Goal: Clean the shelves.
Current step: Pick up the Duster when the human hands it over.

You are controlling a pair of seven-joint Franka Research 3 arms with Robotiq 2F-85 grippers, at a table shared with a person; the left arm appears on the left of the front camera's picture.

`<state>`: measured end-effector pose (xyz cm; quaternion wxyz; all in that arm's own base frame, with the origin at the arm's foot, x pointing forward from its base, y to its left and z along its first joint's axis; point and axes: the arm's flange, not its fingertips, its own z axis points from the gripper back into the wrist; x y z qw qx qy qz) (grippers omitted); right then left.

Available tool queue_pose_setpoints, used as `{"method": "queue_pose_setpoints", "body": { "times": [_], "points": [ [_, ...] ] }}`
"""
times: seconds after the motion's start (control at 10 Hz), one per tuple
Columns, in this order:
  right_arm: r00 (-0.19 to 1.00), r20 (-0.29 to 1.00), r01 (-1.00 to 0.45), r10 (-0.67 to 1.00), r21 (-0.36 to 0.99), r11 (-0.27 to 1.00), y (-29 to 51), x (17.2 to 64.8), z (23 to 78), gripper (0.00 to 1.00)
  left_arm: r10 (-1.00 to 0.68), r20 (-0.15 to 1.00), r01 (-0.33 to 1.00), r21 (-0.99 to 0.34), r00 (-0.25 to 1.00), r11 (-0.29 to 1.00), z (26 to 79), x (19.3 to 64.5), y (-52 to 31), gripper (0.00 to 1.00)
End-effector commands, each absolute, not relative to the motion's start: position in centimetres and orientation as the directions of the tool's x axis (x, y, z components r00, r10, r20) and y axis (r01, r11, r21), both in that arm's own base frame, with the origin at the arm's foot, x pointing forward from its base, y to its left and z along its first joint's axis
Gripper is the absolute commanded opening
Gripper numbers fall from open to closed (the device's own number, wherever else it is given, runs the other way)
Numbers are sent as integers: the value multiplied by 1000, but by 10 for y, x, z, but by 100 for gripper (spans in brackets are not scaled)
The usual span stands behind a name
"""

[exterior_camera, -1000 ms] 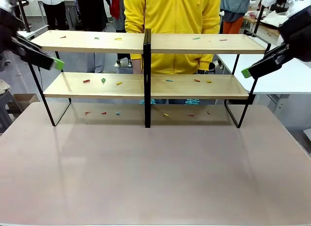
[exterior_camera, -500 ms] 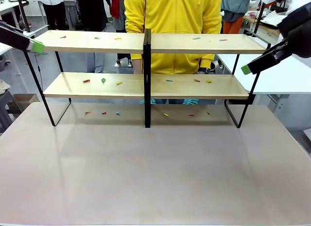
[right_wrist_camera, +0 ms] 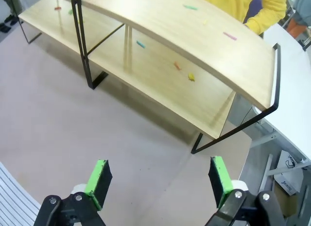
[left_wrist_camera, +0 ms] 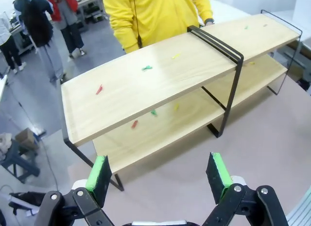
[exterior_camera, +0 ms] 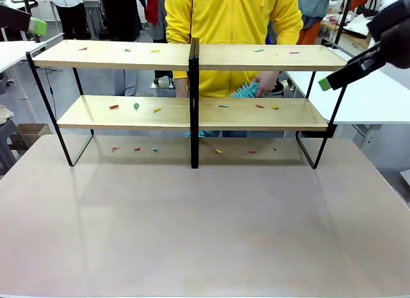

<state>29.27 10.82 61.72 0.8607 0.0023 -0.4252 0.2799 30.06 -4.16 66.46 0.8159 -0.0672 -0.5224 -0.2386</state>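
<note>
Front view, nearest zone: the table (exterior_camera: 205, 234) presents a broad stretch of tabletop between its near edge and the feet of the shelves (exterior_camera: 128, 54). The shelves stand on the far half of the table. Their long axis runs left to right, parallel to the far edge, and the open face is toward the robot side. Two light-wood boards sit level, one above the other, on a thin black frame. The central upright (exterior_camera: 194, 99) divides the span into two halves. Both end frames stop short of the table sides, leaving a margin at each end. Small coloured scraps (exterior_camera: 157, 109) are scattered over both boards, and more lie on the tabletop beneath the lower board.

Left gripper (left_wrist_camera: 159, 173): raised beyond the left end of the shelves, above upper-board level, and looking down on the upper board. Jaws spread wide, nothing between the pads.

Right gripper (right_wrist_camera: 159, 180): raised off the right end, fingers slanting down toward the end frame. Jaws spread wide, nothing held.

Far side: a person (exterior_camera: 230, 16) in a yellow top stands behind the central upright. One hand (exterior_camera: 264, 88) is behind the right half of the lower board, with a turquoise duster (exterior_camera: 245, 91) at it; motion blur hides the grip. A white table (exterior_camera: 378, 99) stands to the right.
</note>
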Motion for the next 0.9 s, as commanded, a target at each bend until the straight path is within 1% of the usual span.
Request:
{"method": "queue_pose_setpoints", "body": {
  "times": [0.0, 0.2, 0.6, 0.8],
  "points": [
    [482, 773, -438, 412, -194, 878, 112, 290, 630, 100, -281, 896, 405, 128, 344, 905, 663, 298, -45, 100],
    [498, 782, -429, 374, -153, 890, 112, 287, 637, 100, -283, 895, 415, 126, 344, 901, 663, 299, -46, 100],
    [493, 800, -404, 344, -140, 904, 104, 288, 636, 100, -324, 878, 455, 142, 352, 879, 661, 303, -53, 100],
    [489, 802, -410, 342, -135, 902, 102, 289, 636, 100, -365, 851, 484, 155, 378, 861, 656, 306, -60, 100]
  ]
}}
